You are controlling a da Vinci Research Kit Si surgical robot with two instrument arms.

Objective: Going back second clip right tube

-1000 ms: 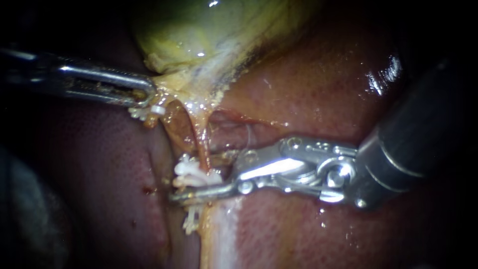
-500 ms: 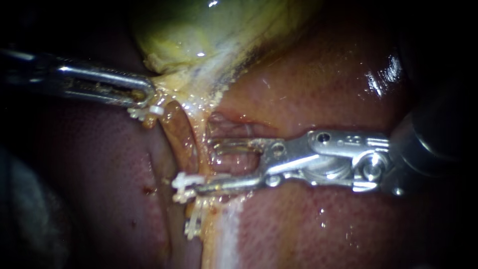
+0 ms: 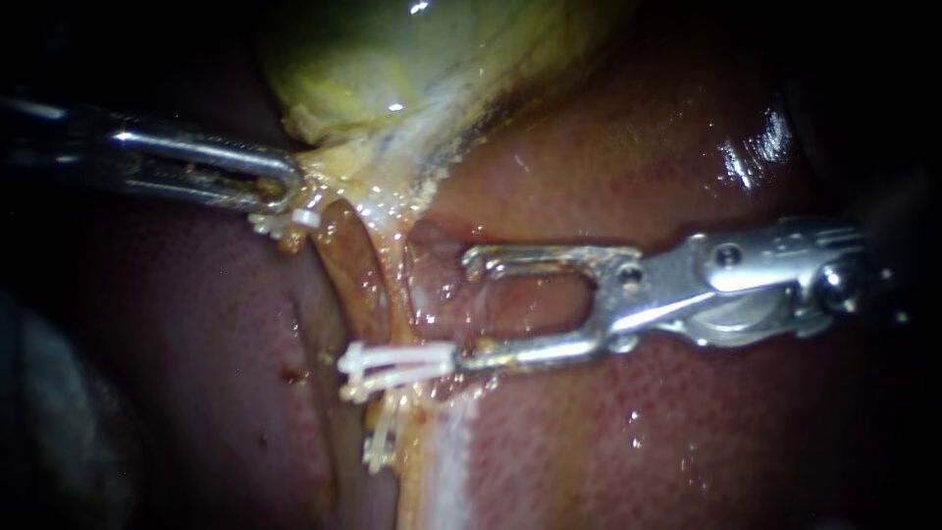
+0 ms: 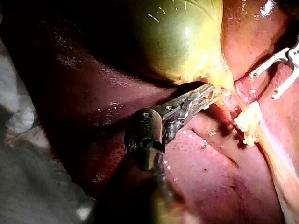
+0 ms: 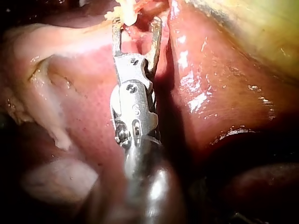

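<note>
clip [image 3: 397,361] on tube [image 3: 391,285], right instrument [image 3: 464,309] gaping beside; left instrument [image 3: 287,186] pinching gallbladder [image 3: 412,69], shafts shadowed

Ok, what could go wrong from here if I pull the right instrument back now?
1. The open right instrument has its lower tip apparently touching the end of the white clip. Pulled straight back, it could catch the clip and drag it along the tube.
2. The left instrument holds the gallbladder by its neck. A slip there would likely jerk the tube and the clip.
</note>
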